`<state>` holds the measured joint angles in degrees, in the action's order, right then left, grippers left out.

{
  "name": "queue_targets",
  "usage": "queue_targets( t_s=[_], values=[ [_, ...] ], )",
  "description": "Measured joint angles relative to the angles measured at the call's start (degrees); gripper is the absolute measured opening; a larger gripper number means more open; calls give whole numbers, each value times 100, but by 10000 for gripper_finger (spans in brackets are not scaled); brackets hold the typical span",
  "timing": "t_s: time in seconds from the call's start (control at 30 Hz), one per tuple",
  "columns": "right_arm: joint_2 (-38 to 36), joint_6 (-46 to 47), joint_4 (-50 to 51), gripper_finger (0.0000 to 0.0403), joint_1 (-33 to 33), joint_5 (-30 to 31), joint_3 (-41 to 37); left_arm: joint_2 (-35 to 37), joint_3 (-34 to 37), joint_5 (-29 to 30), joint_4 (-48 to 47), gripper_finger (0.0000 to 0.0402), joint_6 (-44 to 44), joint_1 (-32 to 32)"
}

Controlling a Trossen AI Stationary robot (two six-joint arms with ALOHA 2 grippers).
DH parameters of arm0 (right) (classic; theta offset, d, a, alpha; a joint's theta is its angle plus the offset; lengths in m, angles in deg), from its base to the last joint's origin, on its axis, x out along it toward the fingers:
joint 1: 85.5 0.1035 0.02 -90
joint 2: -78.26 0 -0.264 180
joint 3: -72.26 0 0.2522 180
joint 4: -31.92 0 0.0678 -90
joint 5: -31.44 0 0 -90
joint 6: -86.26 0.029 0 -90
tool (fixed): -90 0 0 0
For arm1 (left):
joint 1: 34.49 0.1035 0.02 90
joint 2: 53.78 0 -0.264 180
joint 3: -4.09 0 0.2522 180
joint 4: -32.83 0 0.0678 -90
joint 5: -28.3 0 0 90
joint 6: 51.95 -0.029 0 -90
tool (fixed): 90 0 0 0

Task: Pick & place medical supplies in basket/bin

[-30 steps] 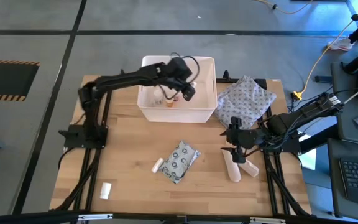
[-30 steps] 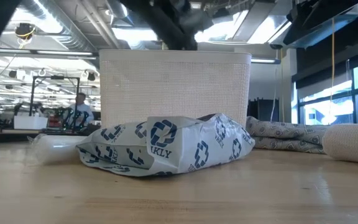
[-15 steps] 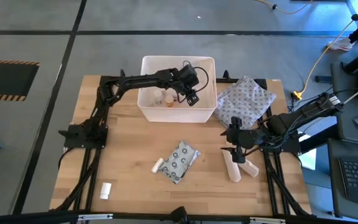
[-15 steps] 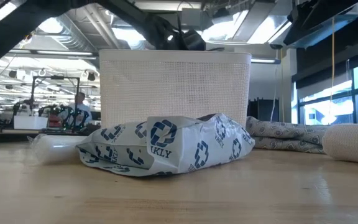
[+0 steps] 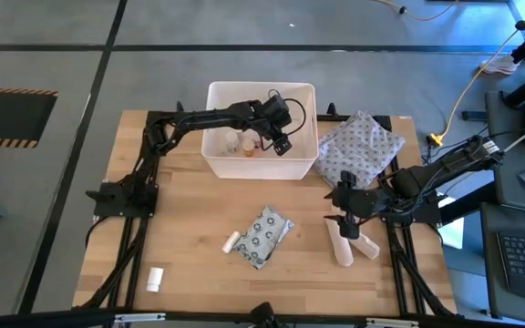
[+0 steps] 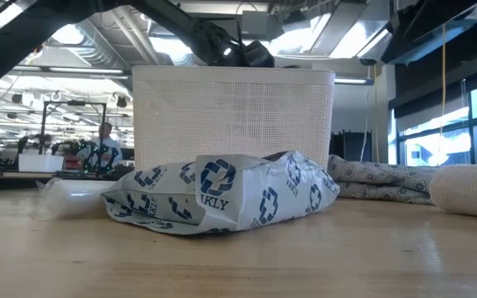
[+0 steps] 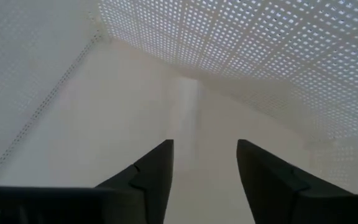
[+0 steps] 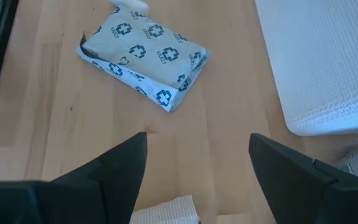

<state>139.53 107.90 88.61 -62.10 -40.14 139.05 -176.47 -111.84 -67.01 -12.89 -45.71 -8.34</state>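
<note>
The white tub (image 5: 215,162) stands at the table's far middle, with an orange and a white pill bottle (image 5: 247,146) on its floor. My left gripper (image 5: 281,144) reaches down inside the tub near its right wall, open and empty (image 7: 205,152). The flat dotted packet (image 5: 264,235) lies flat on the wood, a small white tube (image 5: 231,242) against its left edge. Two cream gauze rolls (image 5: 343,248) lie near the right edge. My right gripper (image 5: 344,221) hovers well above them, open (image 8: 197,143), touching nothing.
A grey patterned cloth pouch (image 5: 358,146) lies right of the tub. Another small white item (image 5: 155,278) sits near the table's near-left corner. Bare wood stretches between the tub and the packet. A person shows in the room far beyond the table (image 6: 106,136).
My left arm has stretched out and lowered, carrying its gripper down into the tub and a little toward its right wall; it has held still for the last half second.
</note>
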Motion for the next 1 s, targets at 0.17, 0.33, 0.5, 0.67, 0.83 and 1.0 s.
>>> queue_targets(
  t_s=[0.17, 0.33, 0.5, 0.67, 0.83, 1.0],
  values=[
    [0, 227, 115, 283, 0, 0, -2, 0, 0, -36, 0, 183, 0, -2],
    [0, 523, 337, 283, 0, -2, -4, 74, 0, -63, -61, 183, -4, 0],
    [-9, 1755, 910, 283, -2, -17, -4, 546, -285, -198, -231, 184, -295, 0],
    [-9, 3391, 2230, 283, 21, -433, -6, 1337, -456, -320, -204, 182, -682, -78],
    [-7, 4653, 2740, 283, 235, -880, -6, 2178, -457, -354, -394, 174, -918, -148],
    [55, 5009, 2680, 283, 617, -1225, -6, 2741, -457, -337, -795, 169, -1024, -226]
  ],
)
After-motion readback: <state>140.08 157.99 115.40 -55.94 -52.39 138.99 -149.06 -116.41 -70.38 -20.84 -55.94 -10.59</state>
